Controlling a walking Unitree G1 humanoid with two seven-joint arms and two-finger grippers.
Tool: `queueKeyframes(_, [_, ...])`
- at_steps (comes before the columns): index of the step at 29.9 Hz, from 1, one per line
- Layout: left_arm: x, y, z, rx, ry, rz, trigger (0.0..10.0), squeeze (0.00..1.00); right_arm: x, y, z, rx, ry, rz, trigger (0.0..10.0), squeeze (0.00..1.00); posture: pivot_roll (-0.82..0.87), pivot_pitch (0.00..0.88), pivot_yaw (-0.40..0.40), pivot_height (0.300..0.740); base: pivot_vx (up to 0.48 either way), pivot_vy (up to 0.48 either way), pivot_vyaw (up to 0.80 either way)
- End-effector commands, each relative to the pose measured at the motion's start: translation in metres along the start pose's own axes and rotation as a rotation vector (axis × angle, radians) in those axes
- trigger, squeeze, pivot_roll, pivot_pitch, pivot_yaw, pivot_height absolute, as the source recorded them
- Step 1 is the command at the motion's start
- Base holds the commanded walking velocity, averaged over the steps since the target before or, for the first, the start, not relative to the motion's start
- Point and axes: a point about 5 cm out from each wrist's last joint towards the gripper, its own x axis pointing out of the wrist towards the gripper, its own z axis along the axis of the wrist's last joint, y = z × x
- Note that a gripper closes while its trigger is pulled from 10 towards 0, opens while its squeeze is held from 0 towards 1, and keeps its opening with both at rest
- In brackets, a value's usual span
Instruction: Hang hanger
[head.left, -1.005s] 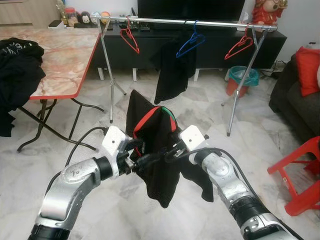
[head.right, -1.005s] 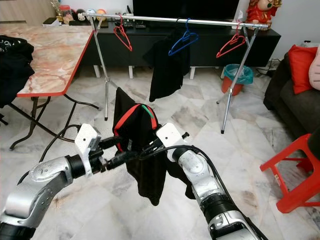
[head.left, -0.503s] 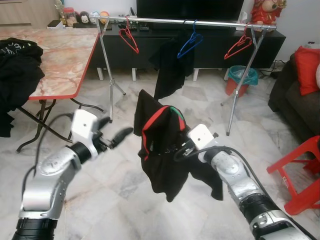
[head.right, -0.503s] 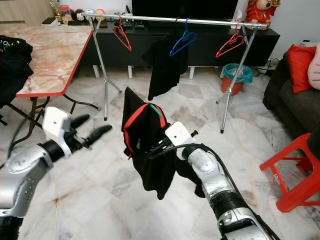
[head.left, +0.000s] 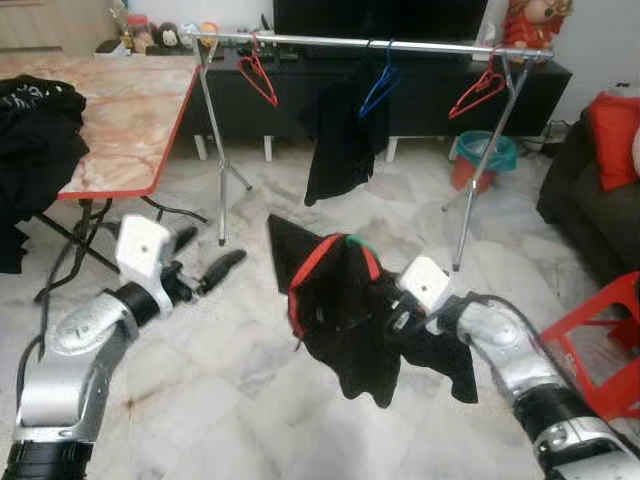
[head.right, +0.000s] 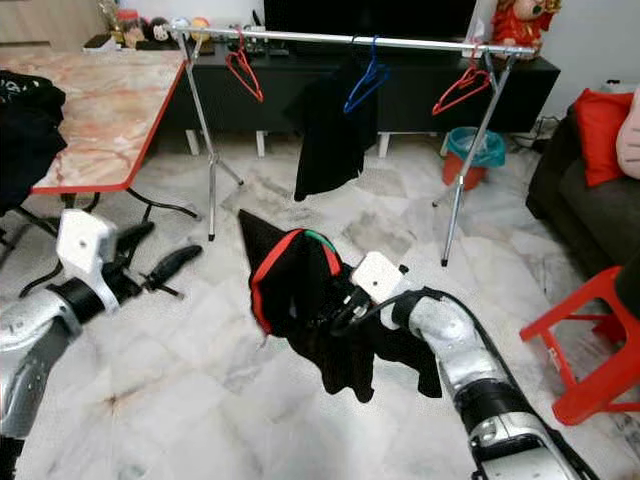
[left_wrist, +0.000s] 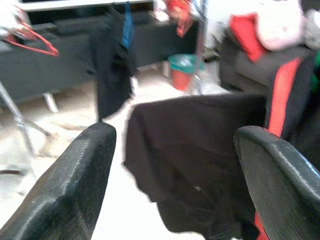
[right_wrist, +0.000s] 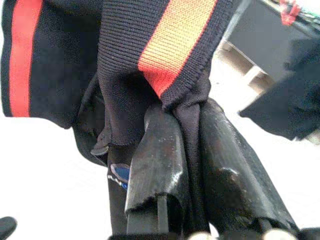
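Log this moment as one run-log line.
right end effector: shut on black garment | left end effector: open, apart from it | rail: ahead

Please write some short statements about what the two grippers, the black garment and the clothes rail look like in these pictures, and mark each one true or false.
1. The right gripper is shut on the black garment. True.
2. The left gripper is also holding that garment. False: its fingers are open and it is apart from the cloth.
3. The clothes rail carries a blue hanger. True.
4. The garment lies on the floor. False: it hangs in the air from the right gripper.
5. The garment has a red stripe. True.
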Motion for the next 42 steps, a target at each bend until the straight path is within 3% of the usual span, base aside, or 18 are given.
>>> queueKeyframes(1, [-0.001, -0.006, 0.003, 0.03, 0.021, -0.067, 10.0, 0.0, -0.002, -0.005, 0.013, -0.029, -0.064, 0.04, 10.0, 0.0, 0.03, 0.0, -0.022, 0.74, 0.0, 0.0, 0.0])
queueKeyframes(3, [-0.002, -0.007, 0.002, 0.033, 0.031, -0.082, 10.0, 0.0, -0.003, -0.005, 0.013, -0.03, -0.064, 0.056, 10.0, 0.0, 0.03, 0.0, -0.022, 0.74, 0.0, 0.0, 0.0])
queueKeyframes(9, [-0.01, -0.012, 0.002, 0.04, 0.08, -0.228, 10.0, 0.0, -0.014, 0.0, 0.011, -0.047, -0.043, 0.278, 10.0, 0.0, 0.04, 0.0, -0.029, 0.74, 0.0, 0.0, 0.0])
queueKeyframes(18, [-0.023, -0.027, -0.002, 0.053, 0.198, -0.472, 10.0, 0.0, -0.017, 0.0, 0.015, -0.047, -0.062, 0.394, 10.0, 0.0, 0.04, 0.0, -0.032, 0.74, 0.0, 0.0, 0.0])
queueKeyframes(26, [-0.026, -0.03, -0.008, 0.04, 0.244, -0.532, 10.0, 0.0, -0.016, 0.003, 0.02, -0.037, -0.082, 0.482, 10.0, 0.0, 0.05, 0.0, -0.035, 0.74, 0.0, 0.0, 0.0])
queueKeyframes(30, [-0.02, -0.032, -0.006, 0.03, 0.242, -0.584, 10.0, 0.0, -0.015, 0.01, 0.022, -0.044, -0.075, 0.597, 10.0, 0.0, 0.05, 0.0, -0.033, 0.74, 0.0, 0.0, 0.0])
queueKeyframes(38, [-0.017, -0.035, -0.004, 0.043, 0.261, -0.658, 10.0, 0.0, -0.014, 0.013, 0.024, -0.048, -0.077, 0.676, 10.0, 0.0, 0.06, 0.0, -0.046, 0.74, 0.0, 0.0, 0.0])
queueKeyframes(42, [-0.02, -0.047, -0.006, 0.0, 0.276, -0.755, 10.0, 0.0, -0.014, 0.014, 0.025, -0.049, -0.073, 0.697, 10.0, 0.0, 0.06, 0.0, -0.049, 0.74, 0.0, 0.0, 0.0])
